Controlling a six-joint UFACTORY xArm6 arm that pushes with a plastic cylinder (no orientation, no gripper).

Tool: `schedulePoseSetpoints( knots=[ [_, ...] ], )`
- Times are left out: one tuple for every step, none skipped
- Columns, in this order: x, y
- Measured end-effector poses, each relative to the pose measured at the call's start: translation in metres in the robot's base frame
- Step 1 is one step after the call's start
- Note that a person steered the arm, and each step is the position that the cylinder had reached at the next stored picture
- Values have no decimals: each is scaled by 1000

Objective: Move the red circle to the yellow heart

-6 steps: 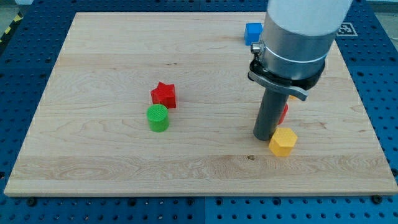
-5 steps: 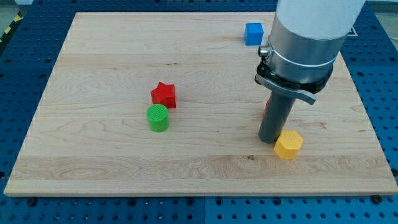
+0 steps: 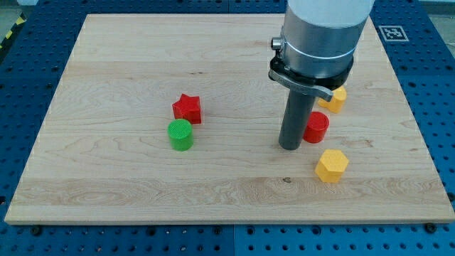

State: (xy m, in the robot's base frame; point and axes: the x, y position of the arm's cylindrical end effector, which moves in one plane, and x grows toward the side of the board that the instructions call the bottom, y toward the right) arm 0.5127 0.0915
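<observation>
The red circle [image 3: 316,127] stands on the board right of centre. My tip [image 3: 289,146] rests on the board just left of it, touching or nearly touching its left side. The yellow heart [image 3: 335,99] lies just above the red circle, partly hidden behind the arm. A small gap separates the red circle from the yellow heart.
A yellow hexagon [image 3: 331,165] lies below the red circle. A red star [image 3: 188,108] and a green circle [image 3: 180,134] sit close together left of centre. The arm's wide grey body [image 3: 320,35] hides the board's upper right.
My tip moved left and a little up, from beside the yellow hexagon to the red circle's left side. The red circle and yellow heart came into view; the blue block is now hidden.
</observation>
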Motion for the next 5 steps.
schedulePoseSetpoints(
  knots=[
    [0,15],
    [-1,24],
    [-2,30],
    [-10,33],
    [-19,35]
  ],
)
